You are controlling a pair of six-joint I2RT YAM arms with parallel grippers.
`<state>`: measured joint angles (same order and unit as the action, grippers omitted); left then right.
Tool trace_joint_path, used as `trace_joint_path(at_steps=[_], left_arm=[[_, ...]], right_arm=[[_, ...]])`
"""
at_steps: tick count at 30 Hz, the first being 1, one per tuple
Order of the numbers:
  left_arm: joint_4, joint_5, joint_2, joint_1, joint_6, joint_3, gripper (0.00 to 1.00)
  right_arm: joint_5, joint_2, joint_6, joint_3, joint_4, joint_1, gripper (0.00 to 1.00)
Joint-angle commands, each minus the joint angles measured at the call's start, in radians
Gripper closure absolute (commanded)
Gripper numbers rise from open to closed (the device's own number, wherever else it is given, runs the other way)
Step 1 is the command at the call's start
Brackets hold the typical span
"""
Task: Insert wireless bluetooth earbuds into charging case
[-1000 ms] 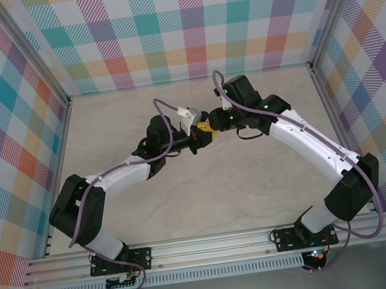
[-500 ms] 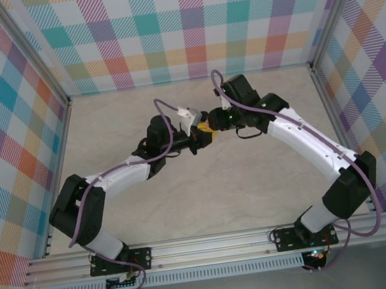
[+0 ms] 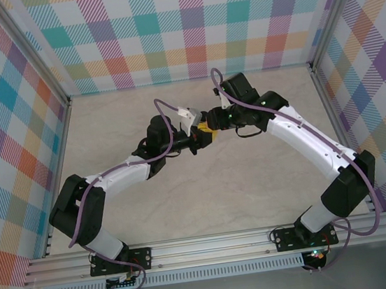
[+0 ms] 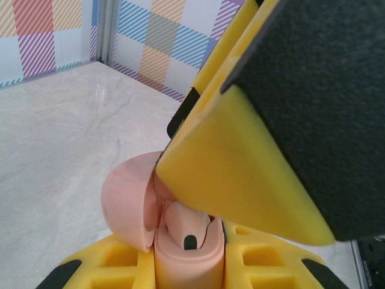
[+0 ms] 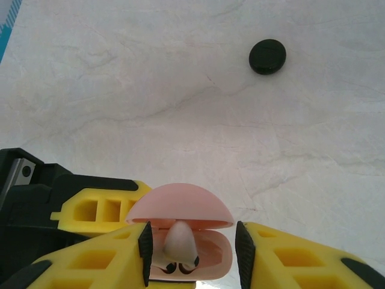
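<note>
The pink charging case [image 5: 180, 208] hangs above the table with its lid swung open. My left gripper [image 4: 186, 272] is shut on the case's base [image 4: 187, 265] from both sides. A pale pink earbud [image 5: 178, 239] stands upright in the case's well, and the left wrist view shows the earbud [image 4: 183, 224] with a dark spot on its end. My right gripper [image 5: 191, 253] is open, its pads either side of the earbud and apart from it. In the top view both grippers, left [image 3: 198, 140] and right [image 3: 209, 125], meet mid-table. The other earbuds are out of view.
A round black case [image 5: 267, 56] lies shut on the marble table [image 5: 120, 90] beyond the grippers. My right gripper's yellow finger [image 4: 252, 162] looms close over the pink case. Checked walls [image 3: 185, 25] and metal frame posts enclose the table.
The right arm has shifted very slightly towards the left arm. The grippers stay together over the pink case, which the left one still holds.
</note>
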<state>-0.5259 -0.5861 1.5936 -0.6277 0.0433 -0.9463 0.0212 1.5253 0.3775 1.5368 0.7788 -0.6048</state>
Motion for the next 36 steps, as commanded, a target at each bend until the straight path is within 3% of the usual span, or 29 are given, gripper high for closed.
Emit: trace_joint_path(at_steps=[1,9,17,36], left_arm=[[-0.022,-0.001,-0.034,-0.014,-0.015,-0.016,0.97],[-0.001,0.013,-0.039,-0.015,-0.025,-0.016,0.97],[0.010,0.015,-0.050,-0.014,-0.033,-0.019,0.98],[-0.009,-0.037,-0.050,-0.014,-0.022,-0.027,0.97]], right_arm=[[-0.035,-0.024,-0.008,0.009,-0.032,-0.003,0.55],[0.021,-0.067,-0.005,-0.009,-0.041,-0.003,0.55],[0.040,-0.056,-0.017,-0.012,-0.013,-0.003,0.68],[0.025,0.014,-0.018,0.006,0.037,-0.003,0.68]])
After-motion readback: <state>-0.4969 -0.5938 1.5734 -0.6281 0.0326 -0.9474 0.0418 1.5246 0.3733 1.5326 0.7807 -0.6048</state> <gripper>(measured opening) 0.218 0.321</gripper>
